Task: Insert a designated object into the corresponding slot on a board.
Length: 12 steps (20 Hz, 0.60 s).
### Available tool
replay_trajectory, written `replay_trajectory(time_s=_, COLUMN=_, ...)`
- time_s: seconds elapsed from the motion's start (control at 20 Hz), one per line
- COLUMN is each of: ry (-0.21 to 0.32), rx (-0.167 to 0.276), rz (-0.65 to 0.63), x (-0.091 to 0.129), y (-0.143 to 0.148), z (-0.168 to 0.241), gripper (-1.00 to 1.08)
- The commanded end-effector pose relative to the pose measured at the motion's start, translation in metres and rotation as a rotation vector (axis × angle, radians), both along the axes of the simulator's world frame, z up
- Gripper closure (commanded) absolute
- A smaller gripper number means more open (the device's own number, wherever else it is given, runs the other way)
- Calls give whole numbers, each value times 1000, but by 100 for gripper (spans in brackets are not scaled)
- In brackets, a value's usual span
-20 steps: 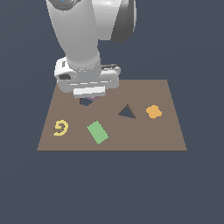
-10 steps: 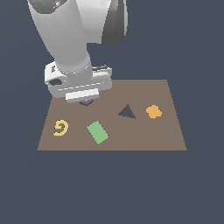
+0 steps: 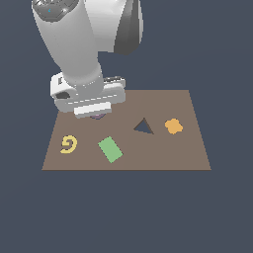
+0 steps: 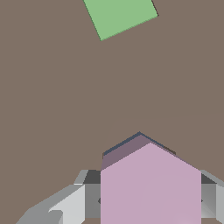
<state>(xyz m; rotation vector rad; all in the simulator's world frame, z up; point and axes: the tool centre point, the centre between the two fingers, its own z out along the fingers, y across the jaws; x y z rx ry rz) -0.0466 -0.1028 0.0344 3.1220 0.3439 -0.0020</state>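
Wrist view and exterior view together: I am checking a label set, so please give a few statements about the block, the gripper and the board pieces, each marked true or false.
1. The gripper holds the lilac hexagonal block between its fingers. True.
2. The green rectangle lies on the board beside the yellow spiral. True.
3. The orange piece sits in the triangular hole. False: it lies apart from the hole, toward the exterior view's right.
4. The gripper hangs over the orange piece. False: it is over the board's far corner at the exterior view's left.

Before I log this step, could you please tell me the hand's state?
Hand: closed on the lilac hexagonal block, low over the board.
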Motion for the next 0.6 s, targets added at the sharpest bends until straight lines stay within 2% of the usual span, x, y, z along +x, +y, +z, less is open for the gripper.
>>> replay_trajectory(time_s=0.0, ry=0, rx=0, rz=1, x=0, y=0, z=-4, gripper=108)
replay_trajectory(time_s=0.05, ry=0, rx=0, rz=1, x=0, y=0, z=-4, gripper=108)
replay_trajectory(time_s=0.1, ry=0, rx=0, rz=1, x=0, y=0, z=-4, gripper=-92)
replay_trajectory(time_s=0.55, ry=0, rx=0, rz=1, x=0, y=0, z=-4, gripper=-92)
